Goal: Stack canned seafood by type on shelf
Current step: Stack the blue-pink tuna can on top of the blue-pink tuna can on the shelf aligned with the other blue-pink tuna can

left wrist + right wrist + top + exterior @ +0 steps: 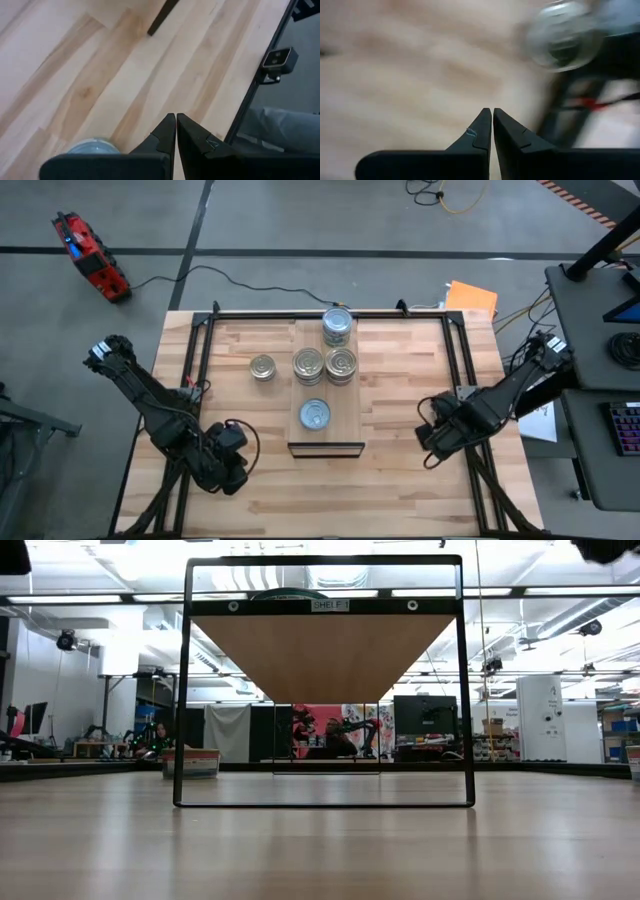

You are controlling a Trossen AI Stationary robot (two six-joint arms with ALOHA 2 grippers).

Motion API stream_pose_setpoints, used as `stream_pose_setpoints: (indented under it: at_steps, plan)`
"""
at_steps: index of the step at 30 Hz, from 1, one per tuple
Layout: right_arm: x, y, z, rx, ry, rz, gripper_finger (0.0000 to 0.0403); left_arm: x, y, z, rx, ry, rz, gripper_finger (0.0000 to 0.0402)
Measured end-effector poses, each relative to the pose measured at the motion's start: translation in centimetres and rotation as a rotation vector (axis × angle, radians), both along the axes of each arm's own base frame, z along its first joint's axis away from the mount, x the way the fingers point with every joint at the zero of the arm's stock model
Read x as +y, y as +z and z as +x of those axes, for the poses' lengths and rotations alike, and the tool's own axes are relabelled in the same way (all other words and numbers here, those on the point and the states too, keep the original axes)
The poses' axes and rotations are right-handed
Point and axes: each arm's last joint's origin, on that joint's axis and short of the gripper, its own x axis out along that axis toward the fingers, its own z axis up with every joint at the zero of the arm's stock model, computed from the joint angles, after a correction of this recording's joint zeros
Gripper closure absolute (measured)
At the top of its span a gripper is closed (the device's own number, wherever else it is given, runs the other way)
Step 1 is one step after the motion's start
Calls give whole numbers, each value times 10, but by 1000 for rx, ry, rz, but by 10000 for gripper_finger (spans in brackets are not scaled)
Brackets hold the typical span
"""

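three stacks of tins (pixel 324 365) and a single tin on shelf (pixel 326 445), two tins (pixel 263 367) on bench (pixel 400 480). left gripper (pixel 175 117) and right gripper (pixel 492 111) closed, empty, near front corners.

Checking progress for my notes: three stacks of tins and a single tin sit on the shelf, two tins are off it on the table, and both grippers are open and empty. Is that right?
Not quite. The grippers are shut, not open: the wrist views show the left gripper and right gripper with fingers pressed together, holding nothing. The rest stands: three stacks of tins and a single tin sit on the shelf, and two tins are off it on the table.
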Motion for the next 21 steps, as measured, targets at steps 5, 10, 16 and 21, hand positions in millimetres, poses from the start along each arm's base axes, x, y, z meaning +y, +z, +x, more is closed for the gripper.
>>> stream_pose_setpoints:
  at_steps: [5, 10, 16, 21]
  plan:
    - [-14, -20, -18, 116, -57, -90, 394, 0, 0, 1, -20, 13, 15, 401]
    - [-21, -41, -27, 172, -153, -151, 394, 1, 0, 2, -27, 22, 21, 401]
    - [-30, -56, -29, 212, -225, -187, 394, 2, 3, 7, -120, 66, 56, 401]
    - [-42, -68, -26, 183, -270, -230, 394, 3, 6, 12, -169, 59, 62, 401]
